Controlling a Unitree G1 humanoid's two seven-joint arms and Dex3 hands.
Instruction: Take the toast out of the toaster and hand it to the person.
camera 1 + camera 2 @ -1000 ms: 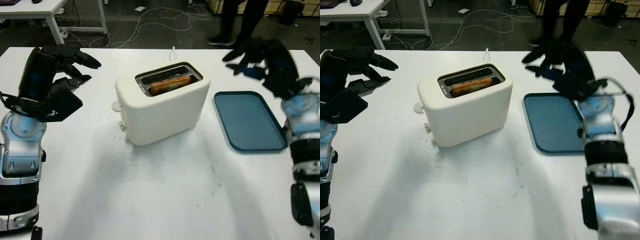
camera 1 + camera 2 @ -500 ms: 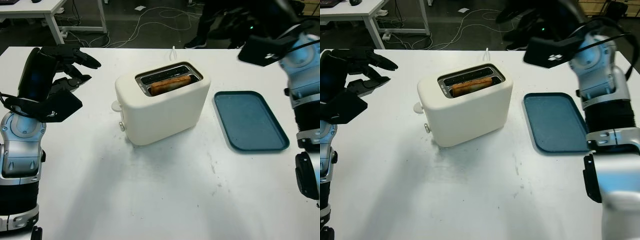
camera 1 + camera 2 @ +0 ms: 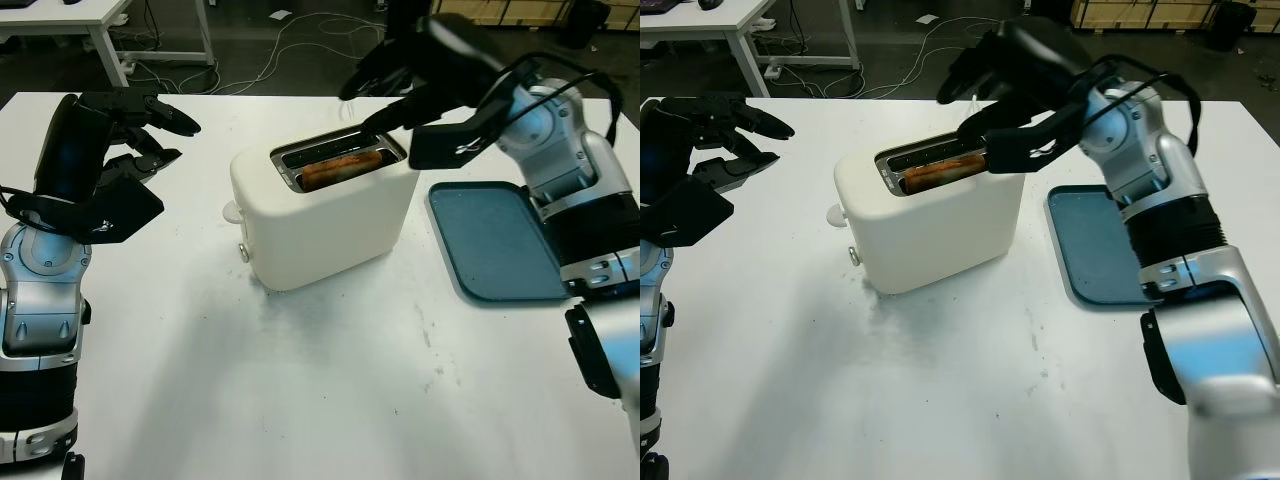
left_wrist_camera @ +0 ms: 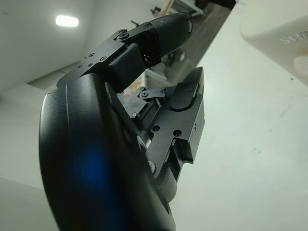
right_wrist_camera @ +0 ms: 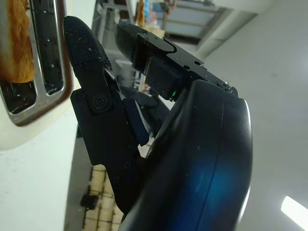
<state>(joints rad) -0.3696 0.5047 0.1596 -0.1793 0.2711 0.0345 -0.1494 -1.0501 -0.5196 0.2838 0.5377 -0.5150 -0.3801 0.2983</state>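
One toast slice [image 3: 341, 168] sits in the toaster [image 3: 325, 215]; right hand [image 3: 385, 85] hovers open above, left hand [image 3: 150, 125] open at 9 o'clock.

Both head views look forward and down at the bench [image 3: 320, 400] from slightly offset spots, sharing the toaster [image 3: 325, 205] and tray [image 3: 497, 240]. Each wrist view sits very close behind its own fingers [image 5: 91, 62], glimpsing the toaster's edge.

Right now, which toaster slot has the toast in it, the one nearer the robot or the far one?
The nearer slot holds the toast; the far slot looks dark and empty. The right hand, open, hovers above the toaster.
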